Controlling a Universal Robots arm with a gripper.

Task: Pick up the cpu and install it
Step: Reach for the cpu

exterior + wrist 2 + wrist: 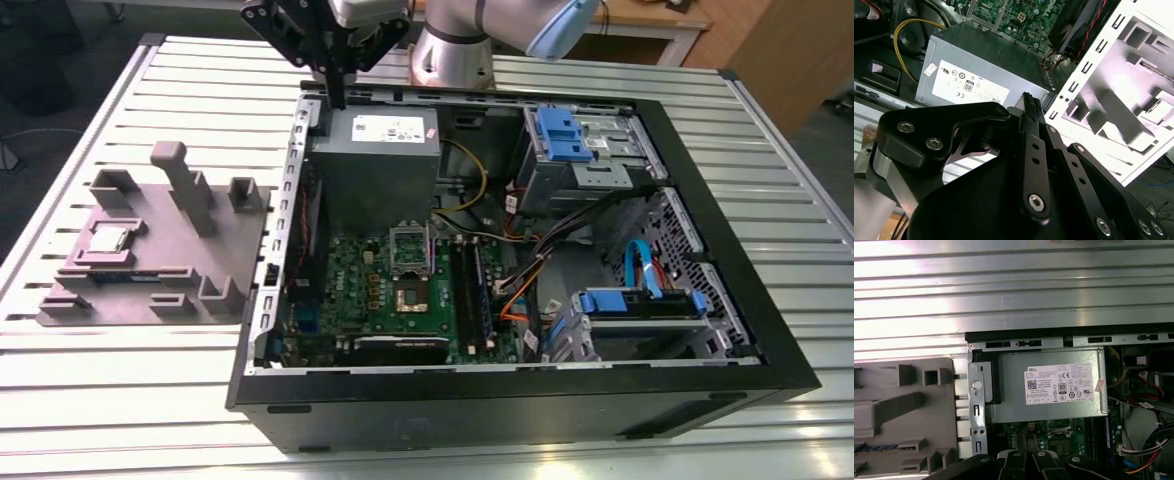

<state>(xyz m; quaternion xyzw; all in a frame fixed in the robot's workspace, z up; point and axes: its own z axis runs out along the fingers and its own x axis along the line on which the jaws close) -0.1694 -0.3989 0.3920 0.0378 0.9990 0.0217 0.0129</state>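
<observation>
Your cpu (107,240) lies flat in the grey fixture (227,250) at the exterior view's left, well apart from the gripper (336,98), its jaws closed on nothing over the case rim (561,99). It is probably light, stiff and fragile, so take it by opposite edges.

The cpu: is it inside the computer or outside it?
Outside: the cpu lies on the grey tray beside the open computer case.

white printed label (1059,384) on grey box (1011,390), rows of small print and certification symbols
</observation>
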